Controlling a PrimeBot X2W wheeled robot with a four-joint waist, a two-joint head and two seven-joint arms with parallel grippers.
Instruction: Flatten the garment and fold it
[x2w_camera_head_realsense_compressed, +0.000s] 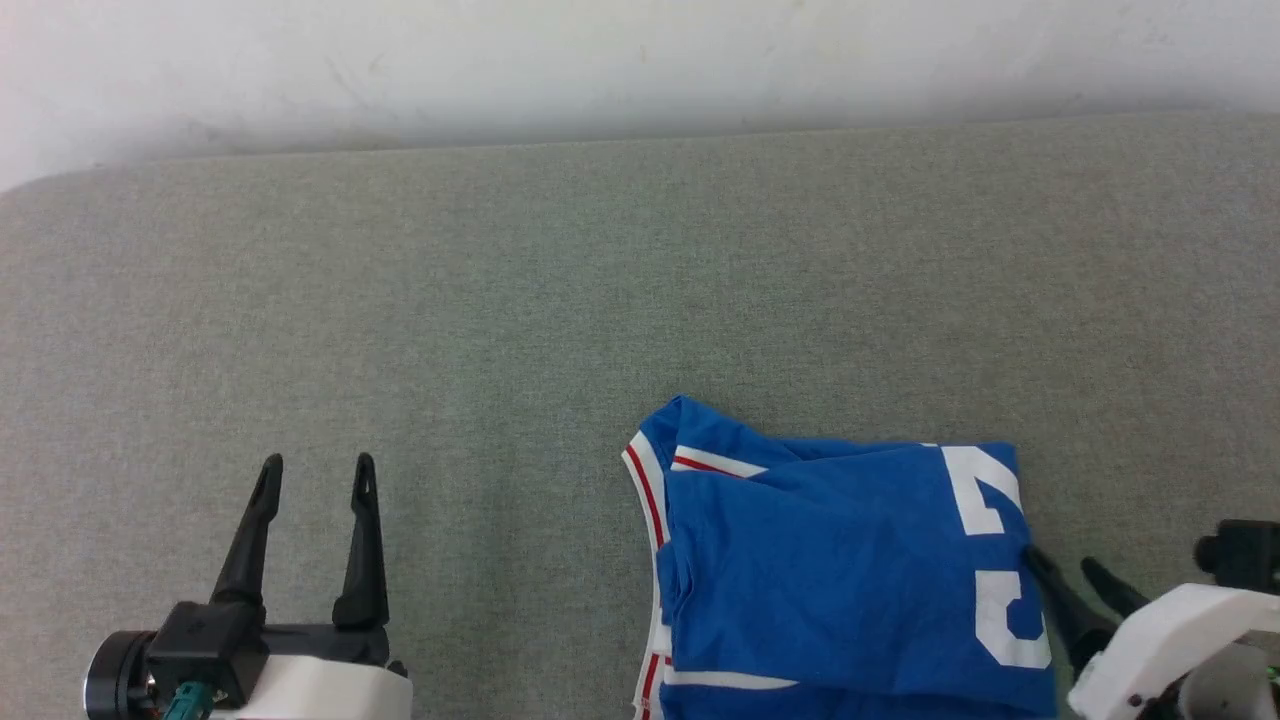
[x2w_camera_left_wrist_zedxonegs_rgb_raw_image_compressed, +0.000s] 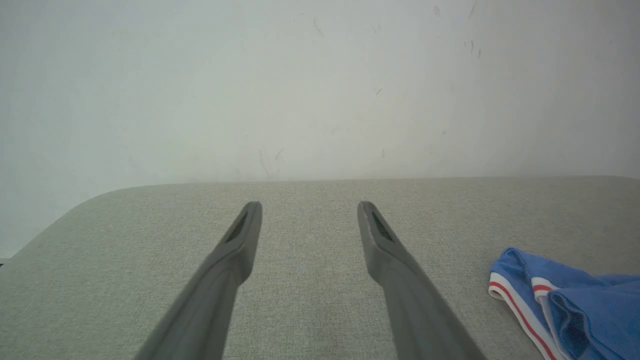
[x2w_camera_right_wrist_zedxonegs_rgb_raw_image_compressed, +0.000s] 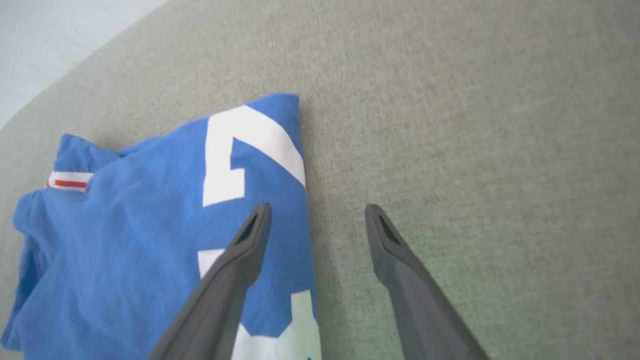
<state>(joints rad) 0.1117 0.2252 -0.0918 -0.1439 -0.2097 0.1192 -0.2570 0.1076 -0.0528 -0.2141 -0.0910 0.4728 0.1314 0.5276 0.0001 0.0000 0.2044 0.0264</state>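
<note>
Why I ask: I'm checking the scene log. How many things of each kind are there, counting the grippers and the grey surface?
Garment: 1, the blue garment, folded over on itself.
Grippers: 2, the left gripper and the right gripper, both open.
Surface: 1, the grey surface.
Total: 4.

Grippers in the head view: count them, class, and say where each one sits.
2. The left gripper is at lower left over bare grey surface; the right gripper at lower right, by the garment's edge.
</note>
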